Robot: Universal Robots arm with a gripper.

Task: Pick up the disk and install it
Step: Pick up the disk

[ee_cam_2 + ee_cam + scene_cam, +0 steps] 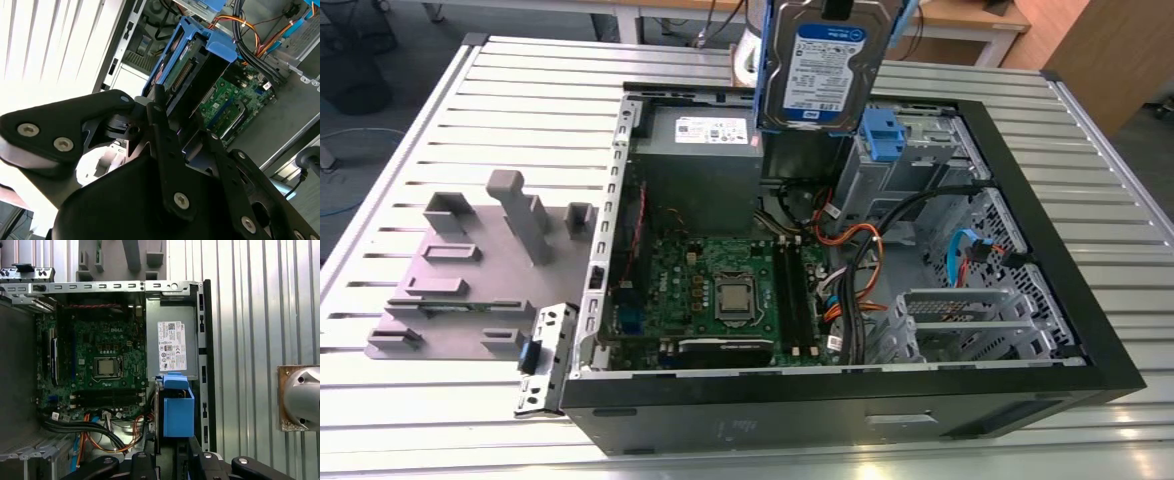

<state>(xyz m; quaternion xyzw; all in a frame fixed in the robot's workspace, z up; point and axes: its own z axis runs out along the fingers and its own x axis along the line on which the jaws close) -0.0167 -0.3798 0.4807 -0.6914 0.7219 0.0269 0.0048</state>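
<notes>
The disk [814, 65] hangs upright above the back of the open computer case [854, 405], its blue-and-white label facing the exterior view and its blue carrier showing along both edges. In the second wrist view my gripper [176, 114] is shut on the disk [192, 70], with a black finger [159, 107] lying against its side. From the first wrist view I look down the disk's blue carrier [178, 410], which sits between my fingers over the gap beside the power-supply box [170, 345].
Another blue carrier [883, 135] sits in the drive bay at the case's back right. The motherboard [720, 290], cables [854, 250] and a metal cage [961, 315] lie inside the case. A grey fixture [467, 270] stands on the slatted table at the exterior view's left.
</notes>
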